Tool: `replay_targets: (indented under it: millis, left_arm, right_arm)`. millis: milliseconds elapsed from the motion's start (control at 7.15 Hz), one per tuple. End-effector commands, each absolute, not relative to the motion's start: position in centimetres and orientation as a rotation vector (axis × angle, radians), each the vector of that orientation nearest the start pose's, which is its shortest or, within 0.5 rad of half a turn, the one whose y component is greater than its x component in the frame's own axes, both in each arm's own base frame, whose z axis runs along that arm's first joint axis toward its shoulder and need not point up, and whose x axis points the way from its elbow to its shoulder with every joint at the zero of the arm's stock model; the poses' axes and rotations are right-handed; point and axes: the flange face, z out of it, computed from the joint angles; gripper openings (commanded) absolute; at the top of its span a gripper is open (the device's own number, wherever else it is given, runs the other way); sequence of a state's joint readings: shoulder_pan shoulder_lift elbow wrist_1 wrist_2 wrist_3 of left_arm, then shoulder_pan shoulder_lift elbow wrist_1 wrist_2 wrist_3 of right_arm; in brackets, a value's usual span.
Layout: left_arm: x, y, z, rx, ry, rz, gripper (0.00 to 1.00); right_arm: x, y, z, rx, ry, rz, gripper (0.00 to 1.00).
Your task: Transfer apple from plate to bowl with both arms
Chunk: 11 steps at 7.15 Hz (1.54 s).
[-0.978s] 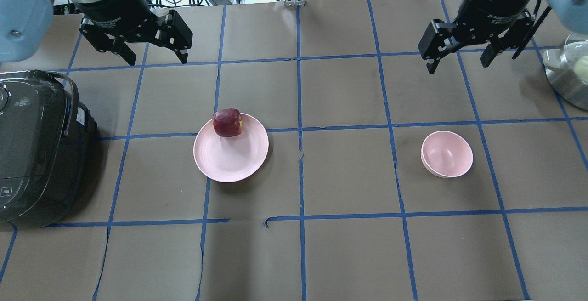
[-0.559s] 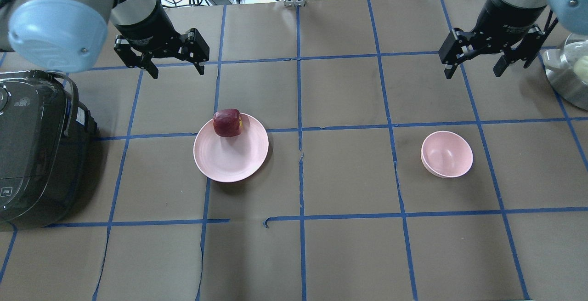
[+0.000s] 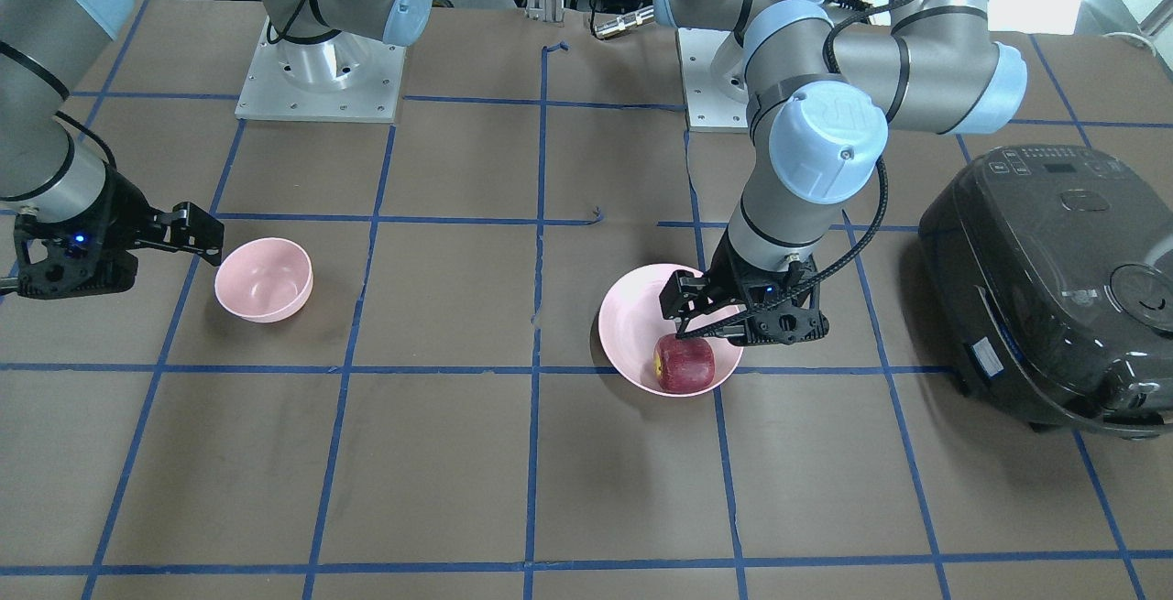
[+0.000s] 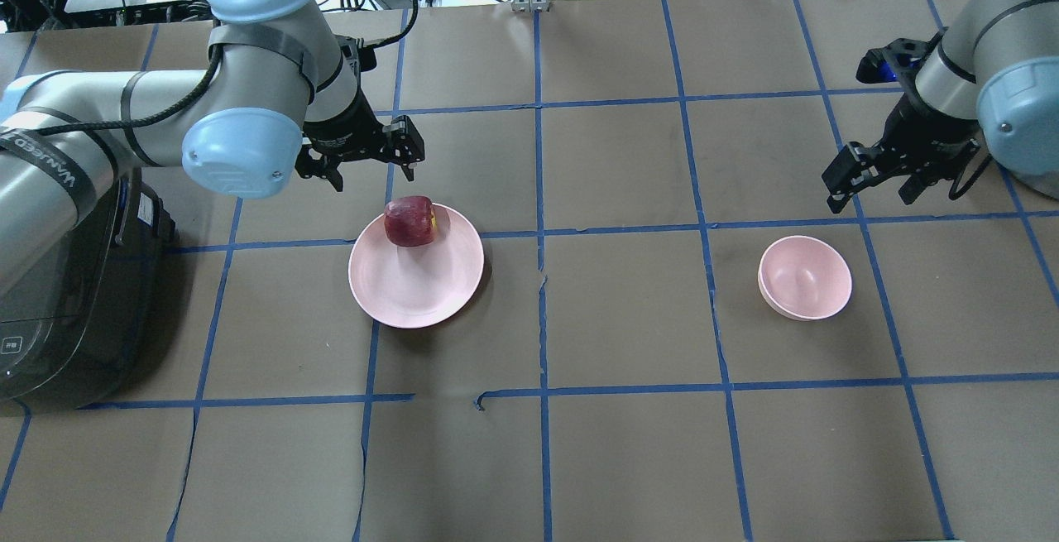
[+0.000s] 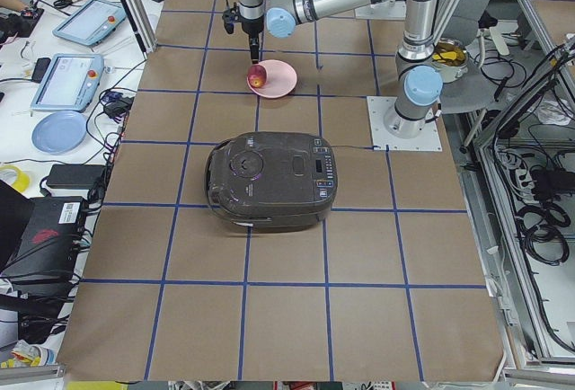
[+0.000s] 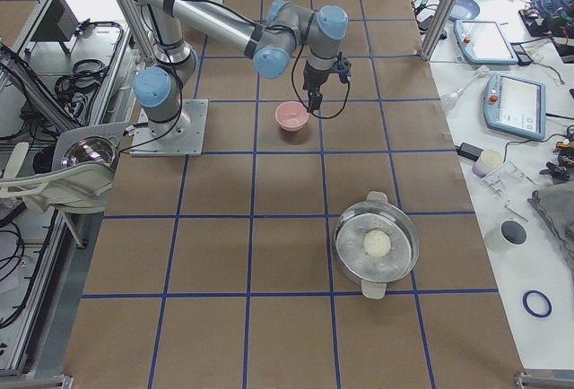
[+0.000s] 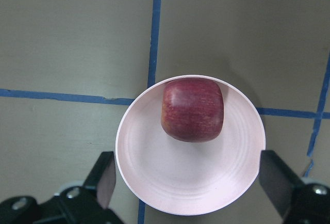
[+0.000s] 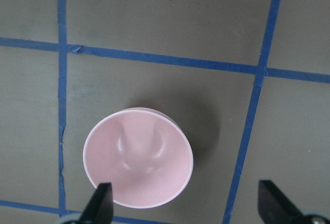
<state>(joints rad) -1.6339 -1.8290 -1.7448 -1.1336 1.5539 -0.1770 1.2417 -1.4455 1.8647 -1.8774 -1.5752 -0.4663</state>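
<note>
At the left edge of the overhead view a dark cooker (image 4: 66, 277) sits on the table (image 4: 629, 318), and the left arm (image 4: 124, 107) reaches past it toward the middle. The left gripper (image 4: 372, 171) hangs just above and to the left of the apple (image 4: 409, 221) in the picture, spread wide and holding nothing. The left wrist view shows its fingers (image 7: 105, 178) far apart at the lower corners, with the apple between and beyond them, untouched. The apple rests on the plate (image 4: 418, 294), at the plate's upper rim, a little left of the frame's centre. Well apart to the right stands the bowl (image 4: 804, 279), with nothing in it. The right gripper (image 4: 870, 199) hovers just above and to the right of the bowl in the picture, also spread wide and holding nothing.

The task has barely begun, as I judge it. Nothing is picked up, and only the reach toward the apple looks nearly done. Still to do: close on the apple, lift it off the plate, carry it toward the middle, probably take hold of the bowl with the right gripper, and set the apple in it.

Against the overhead picture from a moment before, the left gripper has come down and to the right, from the upper left toward the plate. Its blue elbow cap (image 4: 240, 153) now shows in the frame. The right gripper has dropped from the upper right toward the bowl. The apple, plate and bowl lie where they were.
</note>
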Motion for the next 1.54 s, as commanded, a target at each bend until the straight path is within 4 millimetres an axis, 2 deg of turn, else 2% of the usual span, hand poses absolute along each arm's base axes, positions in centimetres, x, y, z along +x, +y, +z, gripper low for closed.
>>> replay_targets:
  millis: [0, 140, 419, 699, 839, 978, 1118, 1398]
  left_arm:
    - [-17.6, -55.3, 26.9, -0.179, 3.155, 0.002, 0.97]
    - [-17.7, -55.5, 25.0, -0.179, 3.160, -0.002, 0.98]
    - [-17.7, -55.8, 23.1, -0.177, 3.154, 0.035, 0.98]
    - [-17.8, -56.4, 21.8, -0.199, 3.157, 0.019, 0.98]
    - [-17.7, -56.3, 21.1, -0.201, 3.151, 0.042, 0.98]
    - [-17.7, -56.2, 20.5, -0.201, 3.148, 0.059, 0.98]
    - [-17.7, -56.5, 19.9, -0.204, 3.151, 0.055, 0.96]
    - [-17.8, -56.6, 19.5, -0.206, 3.153, 0.055, 0.94]
  right_arm:
    - [-3.9, -50.3, 24.5, -0.392, 3.068, 0.156, 1.00]
    - [-5.1, -49.6, 23.3, -0.367, 3.066, 0.160, 1.00]
    - [-5.3, -49.7, 21.6, -0.372, 3.054, 0.172, 0.99]
    - [-5.4, -49.8, 20.5, -0.374, 3.048, 0.196, 0.52]
    - [-5.4, -49.7, 20.5, -0.370, 3.049, 0.202, 0.22]
    - [-5.3, -49.6, 20.5, -0.351, 3.048, 0.207, 0.00]
    - [-5.2, -49.6, 20.8, -0.353, 3.048, 0.207, 0.00]
    - [-4.4, -50.7, 22.7, -0.346, 3.005, 0.136, 0.00]
